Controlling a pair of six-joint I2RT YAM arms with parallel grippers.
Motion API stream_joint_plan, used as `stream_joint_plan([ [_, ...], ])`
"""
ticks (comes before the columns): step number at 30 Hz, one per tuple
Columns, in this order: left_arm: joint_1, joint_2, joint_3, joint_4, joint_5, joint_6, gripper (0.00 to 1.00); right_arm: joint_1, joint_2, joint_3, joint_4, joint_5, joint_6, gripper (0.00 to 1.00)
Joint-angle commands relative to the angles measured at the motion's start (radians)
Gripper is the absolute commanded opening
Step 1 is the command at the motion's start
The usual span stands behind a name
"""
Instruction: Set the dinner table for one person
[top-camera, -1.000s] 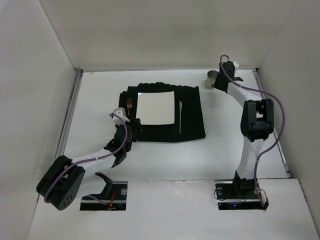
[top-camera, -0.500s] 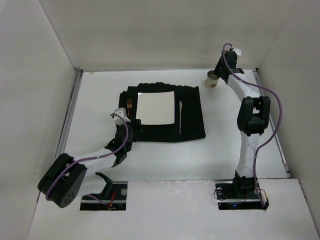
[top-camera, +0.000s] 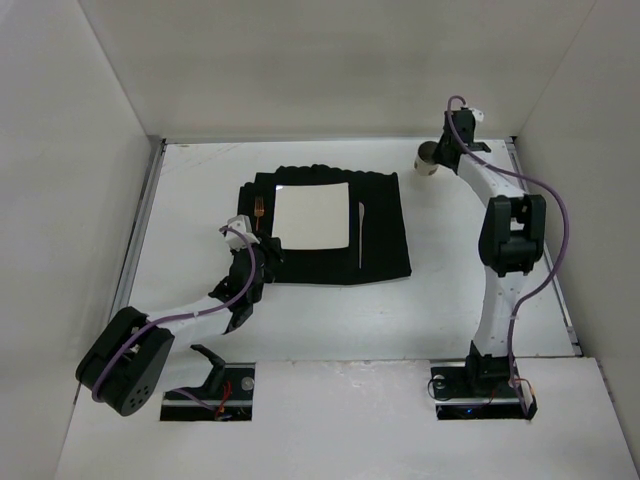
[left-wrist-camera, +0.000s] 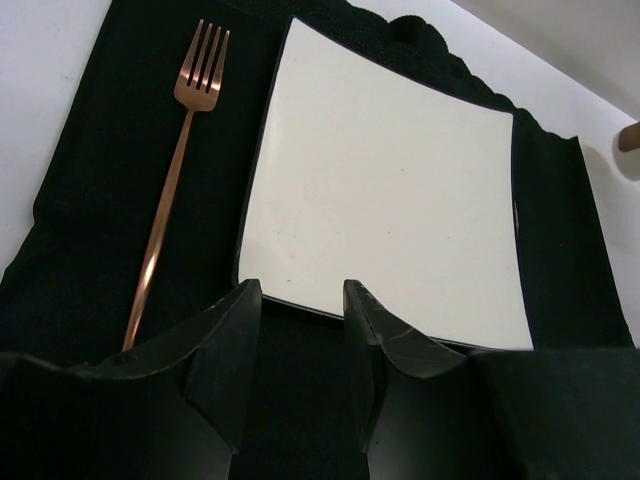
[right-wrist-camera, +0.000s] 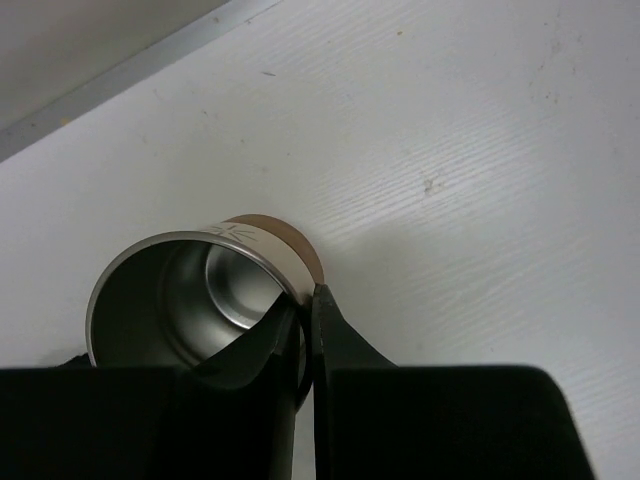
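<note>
Matte white table (top-camera: 330, 310) underlies all. Black cloth mat (top-camera: 385, 255) bears square plate (left-wrist-camera: 390, 220), copper fork (left-wrist-camera: 165, 225) at 9 o'clock. Left gripper (left-wrist-camera: 300, 295) apart. Right gripper (right-wrist-camera: 307, 300) clamps round steel cup (right-wrist-camera: 150, 290) rim, table's 1 o'clock.

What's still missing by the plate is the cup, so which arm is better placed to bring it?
Right: the right gripper pinches the cup at the far right of the table; the left gripper hangs open by the plate, far from it.
</note>
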Motion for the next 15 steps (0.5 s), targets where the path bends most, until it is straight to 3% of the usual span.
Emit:
stream_joint_plan([
  [1,0.003,-0.008,0.013,0.058,-0.001,-0.011,0.36,0.044,-0.166,-0.016,0.112,-0.032,-0.025,0.07],
  [7,0.003,0.012,0.024,0.056,0.030,-0.025,0.36,0.167,-0.235,-0.127,0.118,-0.042,-0.076,0.08],
  [15,0.006,0.044,0.042,0.043,0.058,-0.034,0.36,0.230,-0.210,-0.195,0.155,-0.096,-0.073,0.09],
])
